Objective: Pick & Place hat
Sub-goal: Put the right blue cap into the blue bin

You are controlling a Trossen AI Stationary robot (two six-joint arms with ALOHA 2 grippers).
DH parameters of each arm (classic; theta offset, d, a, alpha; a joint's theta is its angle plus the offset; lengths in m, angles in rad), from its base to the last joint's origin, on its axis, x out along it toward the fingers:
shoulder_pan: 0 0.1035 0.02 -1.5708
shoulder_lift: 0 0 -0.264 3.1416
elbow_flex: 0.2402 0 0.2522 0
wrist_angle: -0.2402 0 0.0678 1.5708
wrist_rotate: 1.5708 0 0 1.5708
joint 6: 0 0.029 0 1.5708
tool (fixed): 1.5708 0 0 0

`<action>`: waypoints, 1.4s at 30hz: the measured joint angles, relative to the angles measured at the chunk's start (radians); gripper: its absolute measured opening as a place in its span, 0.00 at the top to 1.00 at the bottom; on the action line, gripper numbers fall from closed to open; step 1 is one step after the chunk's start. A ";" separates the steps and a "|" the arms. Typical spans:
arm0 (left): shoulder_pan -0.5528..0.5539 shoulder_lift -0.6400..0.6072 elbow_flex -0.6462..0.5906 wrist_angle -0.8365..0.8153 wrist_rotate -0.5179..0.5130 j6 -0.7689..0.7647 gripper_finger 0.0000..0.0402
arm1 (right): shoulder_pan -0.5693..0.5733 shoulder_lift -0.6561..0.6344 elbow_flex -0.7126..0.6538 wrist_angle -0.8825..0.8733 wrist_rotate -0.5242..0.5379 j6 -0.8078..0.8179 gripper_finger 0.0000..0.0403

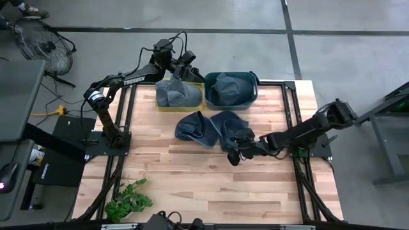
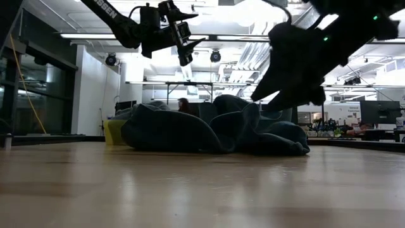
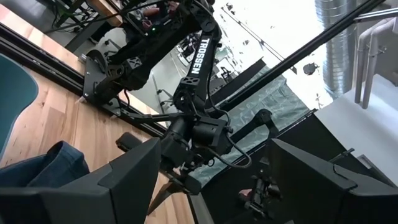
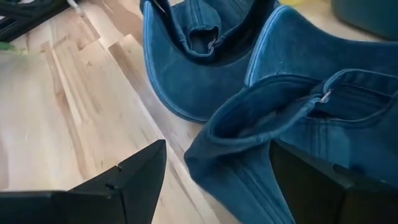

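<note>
- Two bins sit side by side at the table's (image 1: 192, 185) 12 o'clock edge: the left bin (image 1: 161, 102) at 11, the right bin (image 1: 254, 86) at 12.
- One hat (image 1: 179, 94) lies in the left bin, another hat (image 1: 228, 88) in the right bin.
- Two more hats lie touching at the table's centre: the left hat (image 1: 195, 128) and the right hat (image 1: 225, 122).
- The left gripper (image 1: 190, 72) hangs over the left bin's far rim.
- The right gripper (image 1: 238, 148) reaches in from 3 o'clock, at the right hat's near edge.
- A plant (image 1: 128, 199) lies at 7 o'clock.

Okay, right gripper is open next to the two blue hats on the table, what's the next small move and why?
Probably ease the right gripper forward so its open fingers straddle the nearer hat at its folded edge, then close. That hat lies on the table between the fingertips, ungripped; the left gripper waits above the yellow bin.
</note>
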 joint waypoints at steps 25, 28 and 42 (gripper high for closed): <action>0.000 0.000 0.000 -0.006 -0.007 -0.008 0.27 | -0.046 0.180 0.002 0.251 -0.083 0.231 0.31; 0.000 0.000 0.000 -0.006 -0.007 -0.008 0.27 | -0.056 0.180 0.002 0.260 -0.089 0.291 0.31; 0.000 0.000 0.000 -0.006 -0.008 -0.008 0.27 | -0.129 0.180 0.002 0.273 -0.114 0.244 0.37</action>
